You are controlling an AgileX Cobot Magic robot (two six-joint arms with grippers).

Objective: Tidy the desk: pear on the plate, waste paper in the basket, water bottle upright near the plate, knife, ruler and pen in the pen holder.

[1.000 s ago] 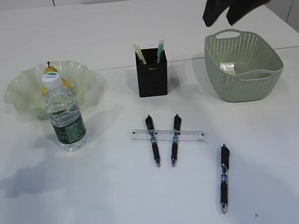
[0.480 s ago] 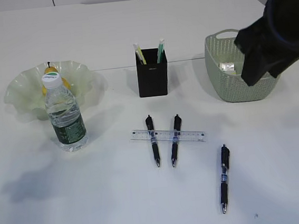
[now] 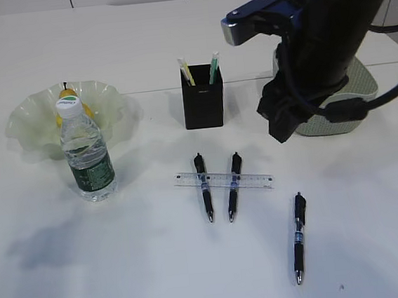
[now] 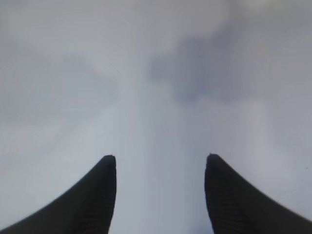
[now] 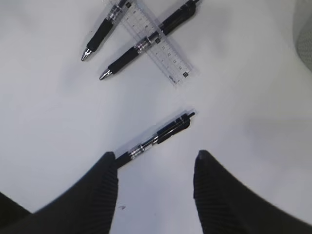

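My right arm hides most of the basket (image 3: 362, 84); my right gripper (image 5: 155, 168) gapes empty above a pen (image 5: 156, 136); left gripper (image 4: 160, 168) also open, empty.

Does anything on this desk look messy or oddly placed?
Yes. A clear ruler lies crosswise over two black pens, and a third pen lies alone, all outside the black pen holder. The water bottle stands upright; nothing looks spilled.
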